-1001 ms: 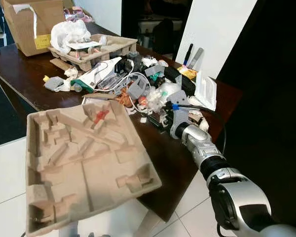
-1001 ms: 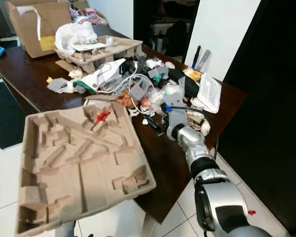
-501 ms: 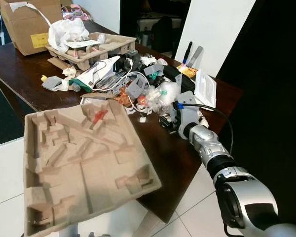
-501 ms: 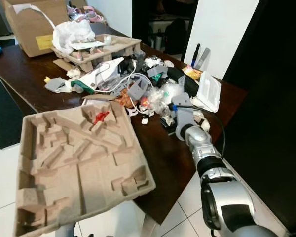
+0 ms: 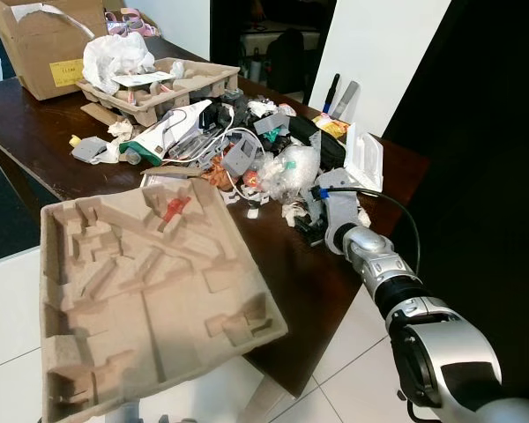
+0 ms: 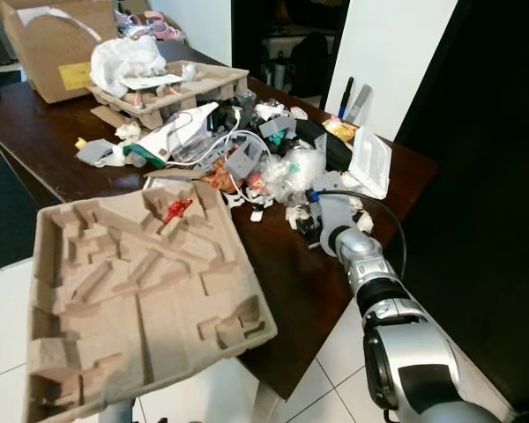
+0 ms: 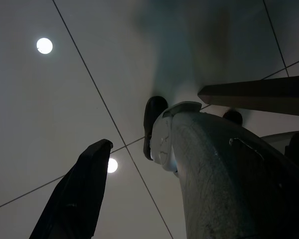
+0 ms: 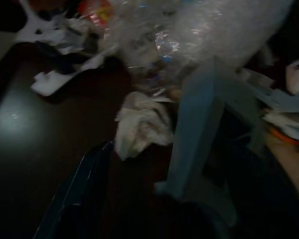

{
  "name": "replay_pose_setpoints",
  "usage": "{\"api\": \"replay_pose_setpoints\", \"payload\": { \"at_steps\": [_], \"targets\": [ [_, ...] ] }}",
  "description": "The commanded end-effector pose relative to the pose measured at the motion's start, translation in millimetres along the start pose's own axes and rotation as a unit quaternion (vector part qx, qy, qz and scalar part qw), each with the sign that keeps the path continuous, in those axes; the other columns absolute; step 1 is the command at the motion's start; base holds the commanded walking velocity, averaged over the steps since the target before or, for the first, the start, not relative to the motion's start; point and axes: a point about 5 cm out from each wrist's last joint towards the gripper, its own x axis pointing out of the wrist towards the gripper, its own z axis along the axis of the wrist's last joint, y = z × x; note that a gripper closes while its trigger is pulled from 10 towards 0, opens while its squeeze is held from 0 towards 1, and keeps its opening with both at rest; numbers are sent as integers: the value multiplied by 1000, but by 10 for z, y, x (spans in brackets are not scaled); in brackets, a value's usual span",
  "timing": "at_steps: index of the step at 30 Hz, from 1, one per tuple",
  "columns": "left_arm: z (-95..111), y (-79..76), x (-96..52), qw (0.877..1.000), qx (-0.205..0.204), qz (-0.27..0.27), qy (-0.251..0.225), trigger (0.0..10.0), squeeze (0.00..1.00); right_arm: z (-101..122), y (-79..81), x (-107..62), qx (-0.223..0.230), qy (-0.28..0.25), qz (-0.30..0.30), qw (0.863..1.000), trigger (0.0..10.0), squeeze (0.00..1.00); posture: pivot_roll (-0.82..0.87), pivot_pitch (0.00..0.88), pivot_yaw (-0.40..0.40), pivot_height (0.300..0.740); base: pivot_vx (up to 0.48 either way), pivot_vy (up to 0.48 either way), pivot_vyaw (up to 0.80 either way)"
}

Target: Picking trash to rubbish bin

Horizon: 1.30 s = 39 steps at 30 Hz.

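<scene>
While the right tool (image 5: 322, 211) is pushed in at the near edge of the trash heap (image 5: 273, 154) on the dark tabletop (image 5: 44, 132), its fingers are partly hidden by its grey housing in the head views. In the right wrist view one dark finger (image 8: 77, 194) is seen beside a white wad (image 8: 142, 124) and a pale grey piece (image 8: 199, 129), with clear wrap (image 8: 214, 30) beyond; whether the tool is wide or narrow cannot be told, and nothing is seen gripped.

The large pulp tray (image 5: 141, 291) rests at the robot's left, overhanging the tabletop's near edge, with a small red scrap (image 5: 176, 207) lying in it. In the left wrist view the left tool (image 7: 127, 164) is seen from above, one dark finger (image 7: 77, 194) standing apart from a grey moulded part; its state cannot be told either.

Several risks may be judged from here. The heap is tangled with a white cable (image 5: 234, 137), so neighbouring items could be dragged off the tabletop if one piece is pulled. The wad is soft and lies against the grey piece, so the wrong item, or both, could be caught. The tray could tip and the red scrap be spilled.

Against the picture of a second ago, the right tool has been carried further right along the heap's edge, and the whole view has shifted slightly.
</scene>
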Motion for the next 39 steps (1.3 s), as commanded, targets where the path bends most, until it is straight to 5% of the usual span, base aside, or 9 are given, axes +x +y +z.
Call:
{"api": "replay_pose_setpoints", "payload": {
  "at_steps": [1,5,8,30,39],
  "targets": [
    [-155,-32,-29,1000,1,-8,28,10000,0,-201,88,-11,4,44,21,999,10000,0,149,102,-90,740,0,0,0],
    [-156,-27,-31,1000,2,-8,28,10000,0,-238,174,3,7,47,28,998,9529,0,149,102,-90,740,0,0,0],
    [-155,-28,-30,1000,2,-7,28,10000,0,-250,190,7,9,45,19,999,0,0,149,102,-90,740,0,0,0],
    [-140,-26,-26,1000,3,-7,26,10000,0,-55,199,2,54,-32,63,996,0,0,148,103,-87,740,0,0,0],
    [-134,-17,-26,1000,4,-4,26,10000,0,304,149,-61,177,-174,127,960,0,0,155,99,-84,740,0,0,0]
  ]
}}
